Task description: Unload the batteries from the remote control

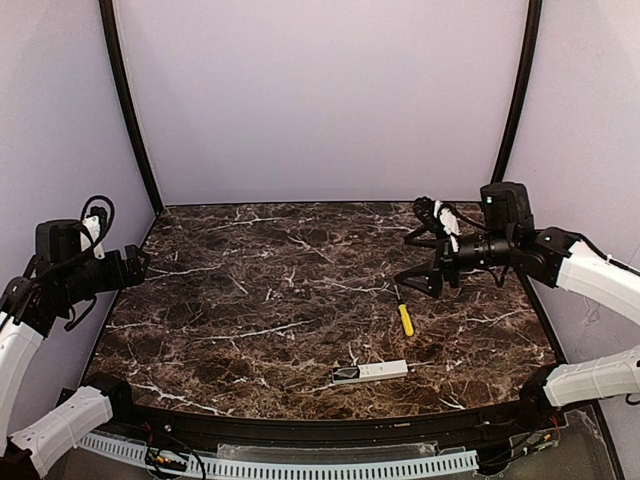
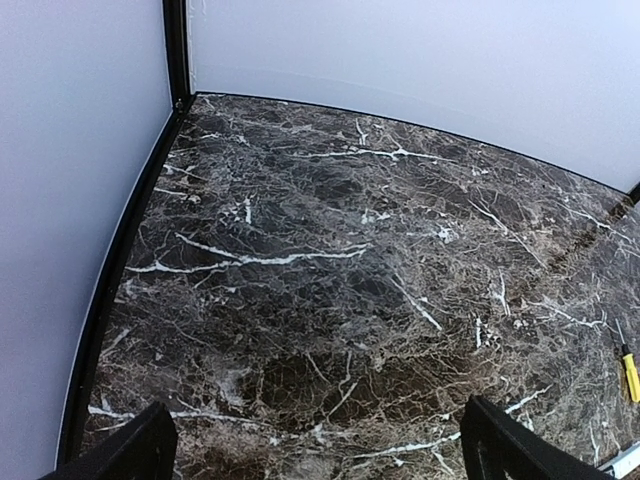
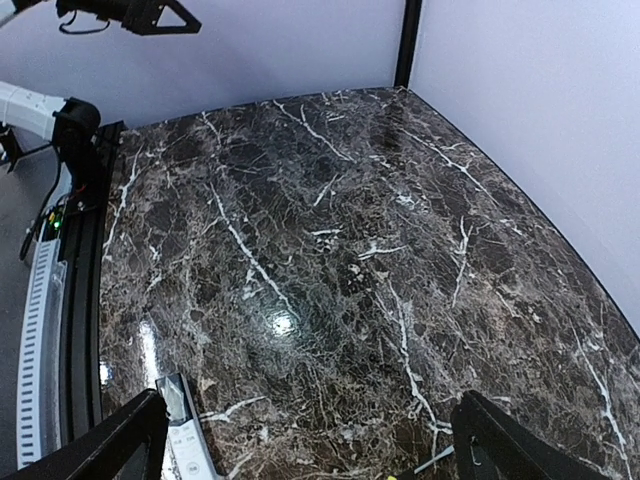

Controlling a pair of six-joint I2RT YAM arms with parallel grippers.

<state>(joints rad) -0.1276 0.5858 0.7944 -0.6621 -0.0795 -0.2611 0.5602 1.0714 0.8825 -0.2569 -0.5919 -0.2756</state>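
The remote control (batteries unseen) lies flat; left gripper and right gripper gape empty.

The bottom edge crops the remote control.

The bench before me is a dark brown marble slab veined with white, glossy enough to catch a spot of lamp glare. A black rim runs along its near edge, and below that lies a white slotted strip. Pale lilac walls close in the back and both sides, with a black post at the left corner and another at the right. On my right half of the bench a yellow-handled screwdriver lies flat, its thin shaft pointing toward the back wall.
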